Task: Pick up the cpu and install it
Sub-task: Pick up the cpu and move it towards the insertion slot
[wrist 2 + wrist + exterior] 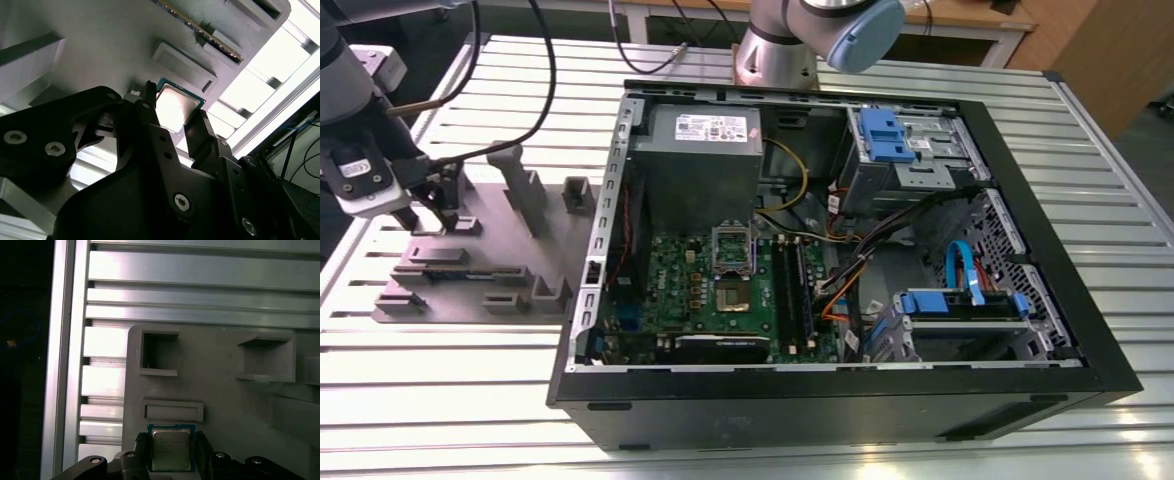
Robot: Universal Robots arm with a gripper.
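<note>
Your gripper (pixel 430 220) is down at the grey holder tray (pixel 520 250), which lies on the slatted metal table (pixel 454 380) at the exterior view's left, right beside the open computer case (pixel 854 405). From that view you cannot make out the cpu with any certainty.

In both wrist views the cpu (pixel 170 447) (pixel 175 106) sits between the two black fingers (pixel 143 447), its silvery top facing the cameras. The jaws are closed on it, one against each opposite edge, with no gap that you can see. Whether the cpu is resting on the tray or lifted just clear of it, you cannot tell: its underside is hidden, and in the first wrist view its near edge is cut off by the gripper body. A shallow rectangular pocket (pixel 173 411) in the tray lies just beside it.

Inside the case, the green board (pixel 680 290) lies flat with the shiny socket frame (pixel 731 262) near its middle. Glare makes the inside of the frame hard to read.
</note>
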